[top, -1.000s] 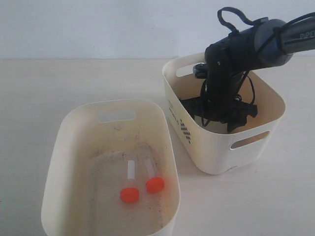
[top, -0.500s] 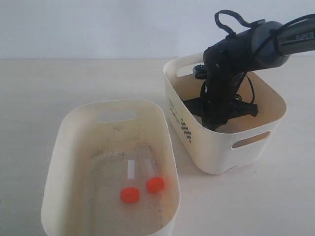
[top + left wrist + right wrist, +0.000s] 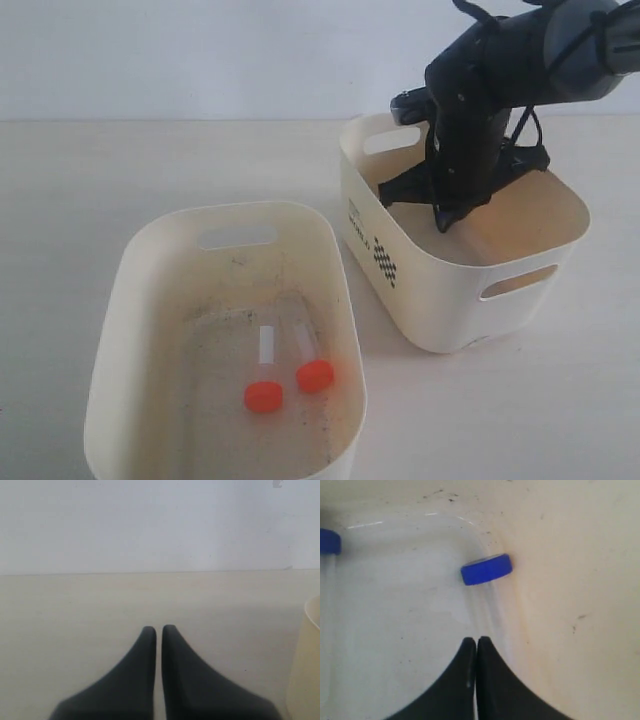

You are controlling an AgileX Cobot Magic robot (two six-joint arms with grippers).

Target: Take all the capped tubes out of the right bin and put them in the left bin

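Over the right bin [image 3: 415, 290], whose black checkered mark faces the left bin [image 3: 128, 300]: right gripper [image 3: 446, 220], pointed down inside the rim. Clenched, both fingertips [image 3: 468, 650] pressed flat against each other, no tube seen between them.

Just ahead of those tips, on the bin's floor: first blue-capped tube [image 3: 486, 569]. Cap turned away from the gripper and close against the curved foot of the bin's wall. Clear body running back toward the tips and ending right by 1 finger; touching it or merely beside it, cannot tell.

Off to one side, well apart from the gripper and cut by the frame edge of the right wrist view: second blue-capped tube [image 3: 327, 541], also lying flat on the floor.

In the left bin, on the dark-speckled floor: 2 tubes side by side, close together, caps toward the exterior camera. Slightly nearer that camera, first orange-capped tube [image 3: 264, 385]; just beside it, second orange-capped tube [image 3: 312, 368]. Both well apart from the right gripper, with the walls of both bins between.

Left gripper [image 3: 156, 630] closed as well, only a hairline slit between its 2 fingers, nothing in it, high over the bare pale table [image 3: 75, 605]. At the edge of the left wrist view, a cream bin wall [image 3: 306, 665]; which bin, cannot tell
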